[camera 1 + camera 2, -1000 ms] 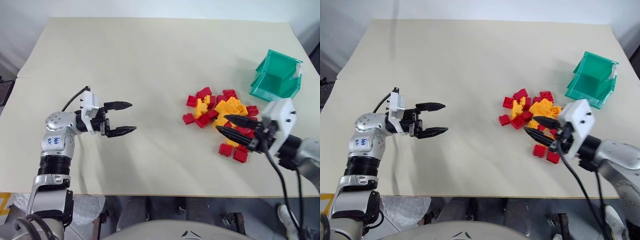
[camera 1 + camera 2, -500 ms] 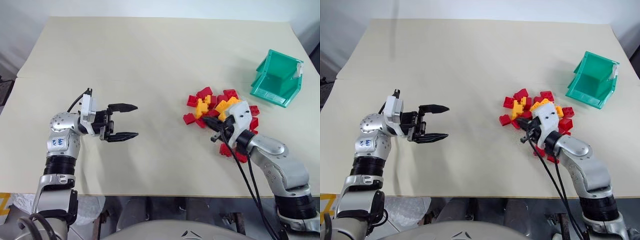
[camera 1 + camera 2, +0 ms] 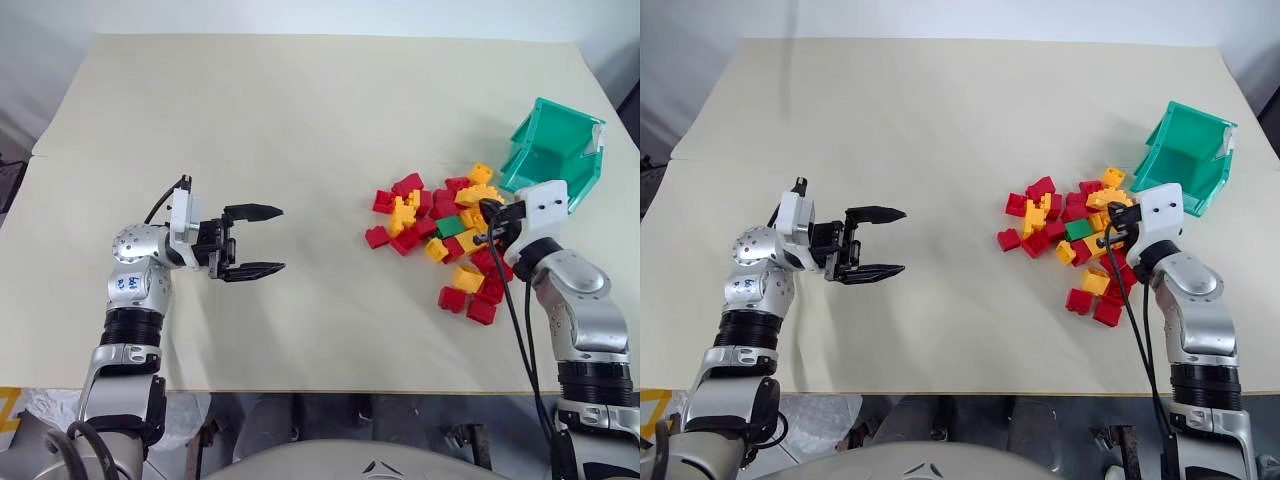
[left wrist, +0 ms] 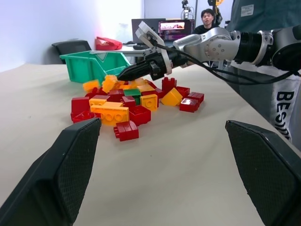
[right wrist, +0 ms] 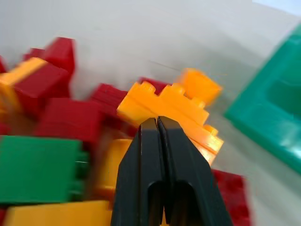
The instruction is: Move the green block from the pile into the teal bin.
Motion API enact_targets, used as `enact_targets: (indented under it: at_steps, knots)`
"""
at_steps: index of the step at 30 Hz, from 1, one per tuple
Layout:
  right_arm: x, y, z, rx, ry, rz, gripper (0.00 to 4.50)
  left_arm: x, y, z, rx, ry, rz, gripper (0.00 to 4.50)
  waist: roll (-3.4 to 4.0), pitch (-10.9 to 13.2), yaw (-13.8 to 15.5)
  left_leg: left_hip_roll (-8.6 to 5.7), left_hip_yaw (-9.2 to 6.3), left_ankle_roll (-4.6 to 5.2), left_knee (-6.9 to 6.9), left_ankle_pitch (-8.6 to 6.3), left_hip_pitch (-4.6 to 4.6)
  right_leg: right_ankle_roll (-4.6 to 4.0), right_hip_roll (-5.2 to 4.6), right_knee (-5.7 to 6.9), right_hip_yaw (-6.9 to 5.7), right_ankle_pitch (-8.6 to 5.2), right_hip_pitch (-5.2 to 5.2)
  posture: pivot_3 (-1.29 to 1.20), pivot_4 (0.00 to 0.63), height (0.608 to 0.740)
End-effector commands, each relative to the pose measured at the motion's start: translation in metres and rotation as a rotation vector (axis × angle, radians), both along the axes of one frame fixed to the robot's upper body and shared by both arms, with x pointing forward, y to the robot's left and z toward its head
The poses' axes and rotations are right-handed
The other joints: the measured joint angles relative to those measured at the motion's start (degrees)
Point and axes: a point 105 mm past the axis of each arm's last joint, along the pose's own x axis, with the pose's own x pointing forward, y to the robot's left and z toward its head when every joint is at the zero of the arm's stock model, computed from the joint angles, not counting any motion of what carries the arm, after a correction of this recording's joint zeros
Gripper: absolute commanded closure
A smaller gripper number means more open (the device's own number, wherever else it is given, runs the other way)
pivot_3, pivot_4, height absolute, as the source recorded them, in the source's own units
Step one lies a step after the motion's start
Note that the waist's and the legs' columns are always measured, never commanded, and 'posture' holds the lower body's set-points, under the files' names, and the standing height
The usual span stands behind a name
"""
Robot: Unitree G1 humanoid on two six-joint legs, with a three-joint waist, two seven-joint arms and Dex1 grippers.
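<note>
From the head views, a wide stretch of bare beige table is seen between the two arms, and more open surface lies beyond the pile toward the far edge. The teal bin is set near the table's right edge, tilted, with its open side turned toward the bricks; a single yellow brick lies just beside its lower corner. The left gripper is held well apart from the pile, pointing toward it, with its two fingers spread and nothing between them. The right gripper is placed at the pile's bin-side edge, its fingers pressed together on nothing. The green block lies flat in the middle of the pile, hemmed by red and yellow bricks and just beside the right fingertips.

In the left wrist view, clear table is seen before the spread fingers. The green block is partly hidden behind yellow bricks, with the bin behind. A seated person and monitors are seen in the background.

In the right wrist view, the closed fingers are shown over yellow bricks, the green block to one side, the bin's wall to the other.
</note>
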Motion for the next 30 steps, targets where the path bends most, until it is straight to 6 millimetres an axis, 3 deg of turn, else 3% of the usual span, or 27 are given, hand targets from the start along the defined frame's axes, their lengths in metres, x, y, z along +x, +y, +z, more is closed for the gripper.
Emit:
enact_targets:
  at_steps: [1, 3, 6, 9, 12, 17, 20, 26, 30]
  knots:
    - [-0.022, 0.003, 0.032, -0.029, -0.063, 0.105, 4.45, 0.000, -0.002, 0.004, 0.000, -0.025, -0.035, 0.00, 0.04, 0.0, 0.3, 0.00, 0.01, 0.00, 0.00, 0.00, 0.00, 0.00, 0.00, 0.00, 0.00, 0.00, 0.00, 0.00, 0.150, 0.740]
    - [-0.040, 0.006, 0.035, -0.051, -0.028, 0.186, 4.45, 0.000, -0.003, 0.003, 0.001, -0.018, -0.042, 0.00, 0.09, 0.0, 0.4, -0.01, 0.01, 0.00, 0.00, 0.00, -0.02, 0.00, 0.00, -0.02, -0.02, 0.00, 0.01, 0.00, 0.150, 0.740]
    - [-0.066, -0.006, 0.037, -0.071, 0.062, 0.230, 4.45, 0.000, -0.004, 0.001, 0.001, -0.009, -0.047, 0.00, 0.08, 0.0, 0.4, -0.03, 0.02, 0.09, 0.02, -0.05, -0.07, 0.03, -0.01, -0.07, -0.03, 0.02, 0.02, 0.00, 0.150, 0.740]
    - [-0.095, -0.017, 0.041, -0.093, 0.160, 0.292, 3.57, 0.002, -0.005, 0.000, 0.003, -0.006, -0.048, 0.00, 0.07, 0.0, 0.4, -0.04, 0.00, 0.16, 0.04, -0.09, -0.02, 0.13, -0.02, -0.12, 0.04, 0.07, 0.05, 0.00, 0.150, 0.740]
    - [-0.124, -0.044, 0.055, -0.119, 0.228, 0.268, 2.67, 0.004, -0.004, 0.000, 0.001, -0.001, -0.048, 0.00, 0.08, 0.0, 0.6, -0.04, -0.03, 0.21, 0.05, -0.12, 0.00, 0.14, -0.04, -0.11, 0.06, 0.08, 0.05, 0.00, 0.150, 0.740]
    - [-0.150, -0.063, 0.066, -0.187, 0.297, 0.229, 1.01, 0.007, -0.004, -0.001, -0.003, 0.001, -0.047, 0.00, -0.03, 0.0, 0.3, -0.03, -0.02, 0.32, 0.06, -0.19, 0.05, 0.19, -0.08, -0.19, 0.12, 0.15, 0.09, 0.00, 0.150, 0.740]
    - [-0.154, -0.065, 0.070, -0.205, 0.311, 0.225, 0.04, 0.009, -0.004, 0.000, -0.007, -0.001, -0.046, 0.00, -0.03, 0.0, 0.3, -0.02, -0.02, 0.30, 0.06, -0.20, 0.07, 0.18, -0.08, -0.18, 0.14, 0.15, 0.09, 0.00, 0.150, 0.740]
    - [-0.128, -0.040, 0.072, -0.209, 0.267, 0.215, 0.01, 0.010, -0.006, 0.001, -0.011, -0.009, -0.043, 0.00, -0.03, 0.0, 0.3, -0.03, -0.02, 0.29, 0.10, -0.20, 0.09, 0.16, -0.14, -0.15, 0.14, 0.17, 0.07, 0.00, 0.150, 0.740]
    - [-0.095, -0.005, 0.059, -0.159, 0.299, 0.221, 0.01, 0.009, -0.007, 0.001, -0.012, -0.015, -0.047, 0.00, -0.02, 0.0, 0.2, -0.04, -0.04, 0.27, 0.15, -0.19, 0.06, 0.15, -0.16, -0.12, 0.13, 0.17, 0.05, 0.00, 0.150, 0.740]
